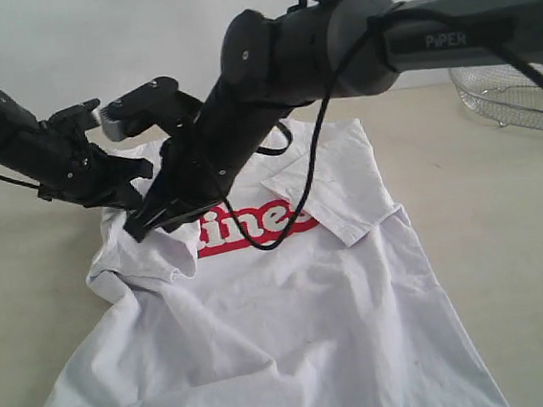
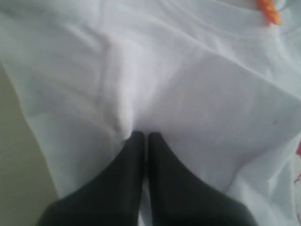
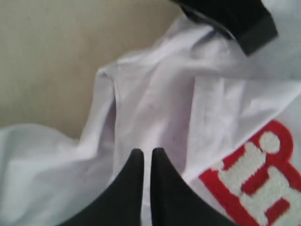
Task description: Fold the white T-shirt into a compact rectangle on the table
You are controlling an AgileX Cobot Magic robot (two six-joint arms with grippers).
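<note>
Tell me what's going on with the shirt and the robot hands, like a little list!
shirt: white T-shirt, front up on the table, bunched at one shoulder
sleeve: folded in over the chest
left gripper: shut, pinching a ridge of shirt cloth
right gripper: shut, tips above the shirt beside the red lettering
also there: wire basket, far side of the table

Closed end effector pinching rumpled white T-shirt, orange neck tag, table beside.
</note>
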